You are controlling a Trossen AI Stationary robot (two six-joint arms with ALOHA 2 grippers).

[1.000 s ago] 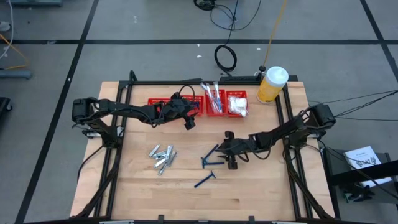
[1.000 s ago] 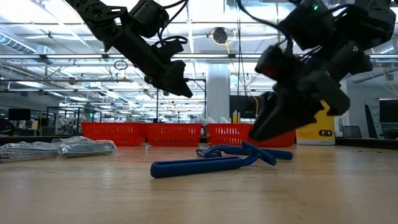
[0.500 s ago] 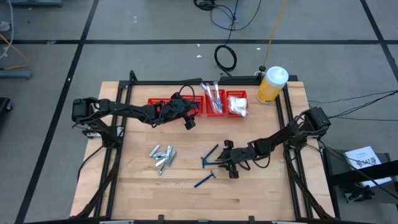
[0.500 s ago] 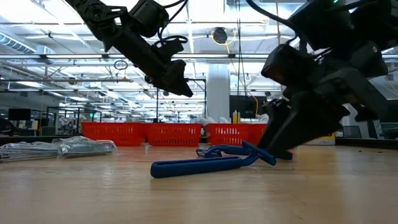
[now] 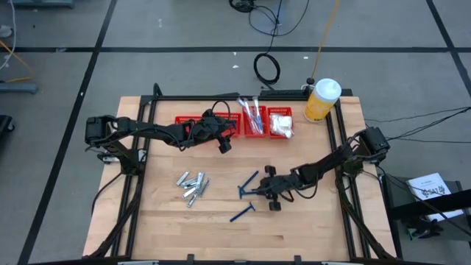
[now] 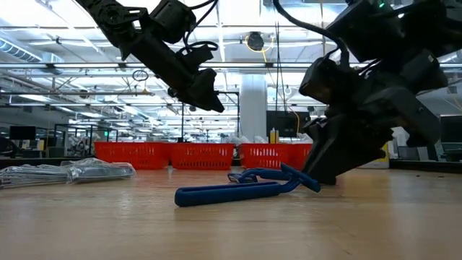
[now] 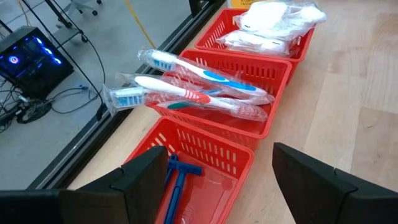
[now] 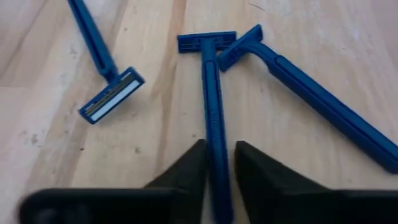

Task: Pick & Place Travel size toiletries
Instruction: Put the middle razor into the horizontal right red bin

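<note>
One blue razor (image 8: 213,124) lies pinched between the right end effector (image 8: 219,163) fingers on the table.

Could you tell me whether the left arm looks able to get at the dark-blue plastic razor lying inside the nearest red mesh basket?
Probably yes: the left gripper hovers open above the red mesh basket, and nothing covers the dark-blue razor.

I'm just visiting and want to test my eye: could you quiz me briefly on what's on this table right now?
1. True or false: the middle red basket holds toothbrushes.
2. How many blue razors lie on the bare wood?
3. The right gripper is: A) hovering over the yellow bottle, B) closing around a razor handle, C) inside a basket.

Key: 1 true; 2 three; 3 B. The left gripper hangs open above the baskets.
</note>
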